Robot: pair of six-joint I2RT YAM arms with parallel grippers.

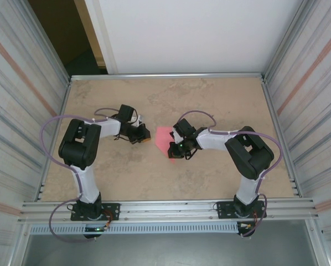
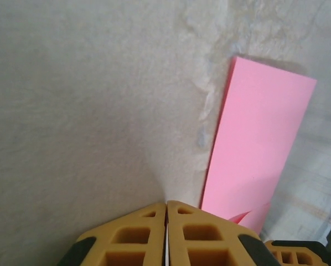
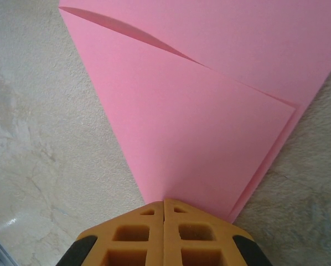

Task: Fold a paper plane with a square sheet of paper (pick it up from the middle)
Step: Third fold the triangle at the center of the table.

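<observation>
Right claw, closed, touches the pointed tip of the folded pink sheet; left claw closed.

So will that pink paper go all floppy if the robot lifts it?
Probably floppy: the pink paper looks thin, just folded layers. Its top flap bows up slightly, so the fold may spring open. Lying flat on the smooth table, it would likely slide when pushed.

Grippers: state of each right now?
left gripper: shut, empty, beside the pink paper.
right gripper: shut at the pink paper's folded tip; whether it pinches it cannot be told.
</observation>
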